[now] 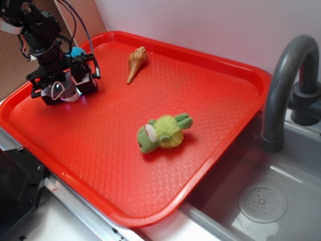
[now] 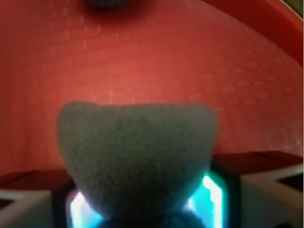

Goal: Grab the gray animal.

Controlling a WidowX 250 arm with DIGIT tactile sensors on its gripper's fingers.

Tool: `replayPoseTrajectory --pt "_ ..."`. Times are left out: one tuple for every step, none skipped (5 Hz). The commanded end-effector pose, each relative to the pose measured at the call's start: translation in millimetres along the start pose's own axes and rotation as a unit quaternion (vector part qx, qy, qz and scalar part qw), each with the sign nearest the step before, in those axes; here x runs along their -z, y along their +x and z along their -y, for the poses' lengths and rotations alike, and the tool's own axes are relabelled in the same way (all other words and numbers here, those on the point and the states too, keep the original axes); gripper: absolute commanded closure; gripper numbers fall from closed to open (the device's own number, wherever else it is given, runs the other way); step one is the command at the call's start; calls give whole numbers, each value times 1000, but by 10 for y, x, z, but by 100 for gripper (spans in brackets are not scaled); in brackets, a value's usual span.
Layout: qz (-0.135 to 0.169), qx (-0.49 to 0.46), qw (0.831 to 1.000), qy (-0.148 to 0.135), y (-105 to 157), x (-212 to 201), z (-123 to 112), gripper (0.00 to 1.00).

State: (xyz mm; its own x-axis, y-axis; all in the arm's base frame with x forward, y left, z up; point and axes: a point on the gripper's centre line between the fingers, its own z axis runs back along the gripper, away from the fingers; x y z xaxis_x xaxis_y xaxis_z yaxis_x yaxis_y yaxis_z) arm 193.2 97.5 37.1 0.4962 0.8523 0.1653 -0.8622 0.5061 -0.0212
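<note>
A wide red plastic tray [image 1: 210, 120] with a textured waffle floor lies beside a gray sink basin [image 1: 281, 201] with a dark gray curved faucet [image 1: 281, 85]. At the far left corner of the tray, the black robot arm [image 1: 35, 30] reaches down so that its claw [image 1: 64, 92] sits low over the tray floor.

The small gray plush animal [image 2: 137, 161] is in that claw. In the wrist view its fuzzy gray body fills the space between the two fingers [image 2: 28, 206], with the pale pads pressed in on both sides and a cyan glow showing behind it. From the exterior view only a bit of white and gray peeks out under the claw (the rest is hidden by the black housing), so I cannot tell whether the toy is touching the tray or lifted just clear of it. The claw is clenched on the toy.

A small blue knitted ball [image 1: 76, 51] sits just behind the claw, near the tray's far rim. A tan, cone-shaped spiral seashell [image 1: 135, 63] lies farther right along the far side, well apart from the claw. A green fuzzy frog-like plush [image 1: 163, 132] lies on its side near the middle of the tray.
</note>
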Motion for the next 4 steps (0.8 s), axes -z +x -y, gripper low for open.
replayPoseTrajectory --pt "-38 101 994 11 198 -538 -167 100" --pt "-31 218 975 -27 69 -777 97 100" --pt "-24 299 952 -61 -275 -988 346 100" --pt "1 348 933 -94 -589 -1357 453 100"
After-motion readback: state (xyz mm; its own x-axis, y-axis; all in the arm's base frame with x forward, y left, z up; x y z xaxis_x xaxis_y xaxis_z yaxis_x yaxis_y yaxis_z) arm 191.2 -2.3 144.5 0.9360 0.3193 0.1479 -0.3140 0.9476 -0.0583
